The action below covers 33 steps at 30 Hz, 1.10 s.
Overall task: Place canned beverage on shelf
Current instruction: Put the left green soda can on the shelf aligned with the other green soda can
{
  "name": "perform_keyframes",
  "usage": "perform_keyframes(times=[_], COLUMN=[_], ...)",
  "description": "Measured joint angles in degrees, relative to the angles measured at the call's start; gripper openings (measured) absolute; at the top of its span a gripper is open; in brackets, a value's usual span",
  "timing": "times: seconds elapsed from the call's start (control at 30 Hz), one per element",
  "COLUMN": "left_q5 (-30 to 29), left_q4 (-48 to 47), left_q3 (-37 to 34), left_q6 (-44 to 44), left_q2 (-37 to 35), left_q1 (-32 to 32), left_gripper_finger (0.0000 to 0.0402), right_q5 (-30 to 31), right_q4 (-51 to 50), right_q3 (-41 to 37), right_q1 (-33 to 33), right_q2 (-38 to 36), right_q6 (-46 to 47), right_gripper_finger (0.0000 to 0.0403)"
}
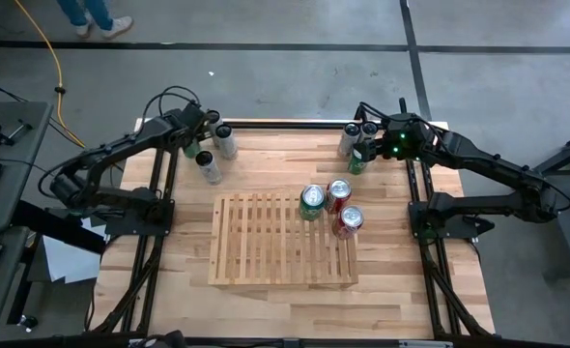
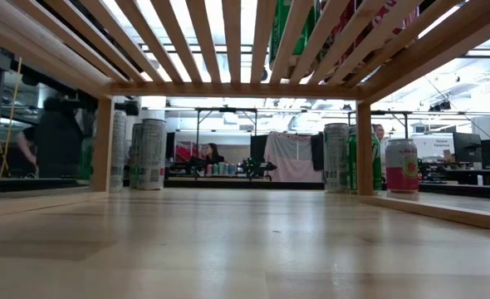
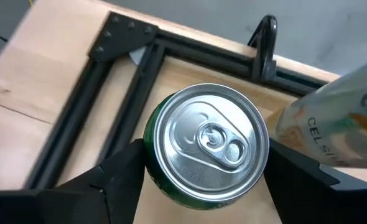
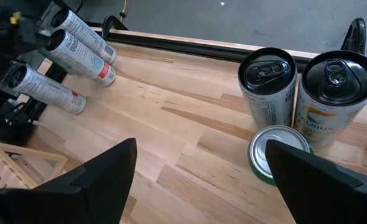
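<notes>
At the table's far left corner, a green can (image 3: pixel 205 149) with a silver top stands between the fingers of my left gripper (image 1: pixel 193 145), which is shut on it. The slatted wooden shelf (image 1: pixel 266 242) lies mid-table; a green can (image 1: pixel 311 201) and two red cans (image 1: pixel 338 193) stand upright on its right part. My right gripper (image 4: pixel 199 162) hovers open at the far right, over a short green can (image 4: pixel 274 152) and beside two tall cans (image 4: pixel 267 84), touching none. My left gripper pinches the green can's side wall just under its top rim (image 3: pixel 151 163), one finger on each side. The fingers slant down from above. The can stays upright, top up; whether its base is off the table is hidden by the can itself.
Tall white cans (image 1: pixel 225 140) stand close around my left gripper; one (image 3: pixel 333 124) nearly touches the held can. The black frame rail (image 3: pixel 190 53) runs along the far edge behind it. Bare tabletop (image 1: pixel 285 309) lies near the front edge and left of the shelf.
</notes>
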Motion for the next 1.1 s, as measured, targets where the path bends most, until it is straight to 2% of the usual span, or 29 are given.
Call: perform_keyframes(times=[0.33, 0.57, 0.73, 0.9, 1.1], left_q5=[1.13, 6.53, 10.55, 17.43, 28.34], left_q4=[-2.27, -2.96, -4.46, -4.27, -1.9], left_q3=[1.31, 7.29, 12.78, 18.38, 23.95], left_q6=[1.42, 6.73, 9.68, 11.76, 13.59], left_q2=[-12.87, -20.78, -23.58, -24.12, -24.03], left_q1=[0.0, -0.1, -1.4, -5.16, -13.37], left_gripper_finger=[0.0266, 0.0266, 0.0266, 0.0266, 0.0266], right_q5=[0.0, 0.0, 0.0, 0.0, -0.04], right_q4=[0.03, 0.01, 0.01, 0.01, 0.01], right_q3=[0.0, 0.0, 0.0, 0.0, 0.0], right_q1=[0.0, 0.0, 0.02, 0.01, 0.0], right_q2=[0.0, 0.0, 0.0, 0.0, 0.0], right_q6=[0.01, -0.14, -0.16, -0.19, -0.19], right_gripper_finger=[0.0341, 0.0341, 0.0341, 0.0341, 0.0341])
